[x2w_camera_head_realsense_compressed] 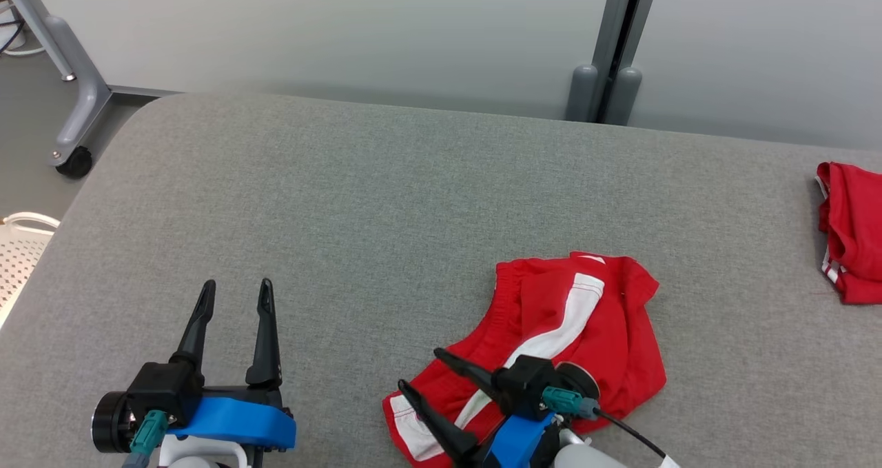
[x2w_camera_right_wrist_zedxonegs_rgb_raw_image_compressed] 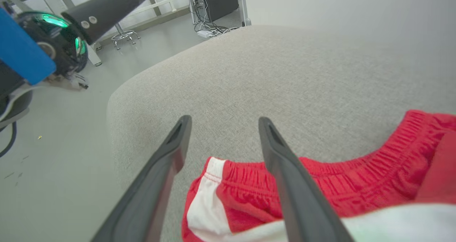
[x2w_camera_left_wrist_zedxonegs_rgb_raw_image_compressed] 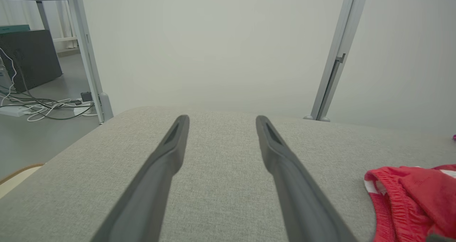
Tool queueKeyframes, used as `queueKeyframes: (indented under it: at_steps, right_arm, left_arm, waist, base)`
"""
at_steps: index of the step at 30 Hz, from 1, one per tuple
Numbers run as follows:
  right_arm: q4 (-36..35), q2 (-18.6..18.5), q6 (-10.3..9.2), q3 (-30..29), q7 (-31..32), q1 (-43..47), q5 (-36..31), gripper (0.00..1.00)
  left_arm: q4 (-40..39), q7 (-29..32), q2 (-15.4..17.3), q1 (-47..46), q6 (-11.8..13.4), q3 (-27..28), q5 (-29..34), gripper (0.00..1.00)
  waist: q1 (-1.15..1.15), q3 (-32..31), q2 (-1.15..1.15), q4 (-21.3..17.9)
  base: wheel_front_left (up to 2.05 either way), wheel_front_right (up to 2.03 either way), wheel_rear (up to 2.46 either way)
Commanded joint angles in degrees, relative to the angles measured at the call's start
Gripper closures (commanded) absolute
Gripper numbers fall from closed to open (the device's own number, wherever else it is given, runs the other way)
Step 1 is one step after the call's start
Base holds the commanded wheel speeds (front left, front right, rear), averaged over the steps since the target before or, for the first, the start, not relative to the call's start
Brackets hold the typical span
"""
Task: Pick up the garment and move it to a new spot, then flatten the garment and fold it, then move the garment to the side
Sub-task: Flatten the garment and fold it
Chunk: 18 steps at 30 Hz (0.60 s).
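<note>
Head view: the crumpled red cloth shorts with a white side stripe (x2w_camera_head_realsense_compressed: 586, 316) are seen lying in a heap on the grey fabric-covered table (x2w_camera_head_realsense_compressed: 379, 199), close to its near edge. Over their near-left corner the right gripper (x2w_camera_head_realsense_compressed: 420, 368) is held with fingers spread, nothing pinched. The left gripper (x2w_camera_head_realsense_compressed: 236, 285) is likewise spread, well apart over bare table. Doubled layers could be caught together at the next pinch, so creases would be dragged rather than flattened. A pull toward the near edge might slide the shorts off. A second red garment (x2w_camera_head_realsense_compressed: 851, 230) at the far right could be mistaken for the target.
</note>
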Motion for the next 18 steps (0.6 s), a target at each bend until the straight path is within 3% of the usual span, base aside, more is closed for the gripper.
queueKeyframes:
  at_steps: [1,7,12,18]
  right_arm:
    - [-0.5,-0.2,0.03,-1.0,-0.3,-1.1,-0.7,0.0]
    - [-1.9,-0.4,0.03,-11.8,-0.3,-2.2,-7.5,0.0]
    - [-1.7,-3.3,0.02,-21.8,-0.3,-4.1,-12.4,0.0]
    - [0.0,-6.2,0.03,-27.7,4.3,-6.1,-14.2,0.0]
  left_arm:
    - [-0.1,-0.2,-0.1,-0.1,-0.2,0.2,-0.2,0.0]
    - [-0.4,-0.2,-0.1,0.3,0.1,0.9,-0.2,0.0]
    - [-0.7,-0.2,-0.1,0.4,0.2,0.9,-0.2,0.0]
    - [-0.6,-0.2,-0.2,-0.1,0.3,0.2,-0.6,0.0]
  waist:
    - [0.0,-0.2,-0.01,-0.5]
    - [0.0,-0.3,-0.01,-2.2]
    - [0.0,-0.1,-0.01,-3.1]
    - [0.0,0.3,-0.01,-3.0]
  base:
    - [0.0,0.0,0.0]
    - [0.0,0.0,0.0]
    - [0.0,0.0,0.0]
    - [0.0,0.0,0.0]
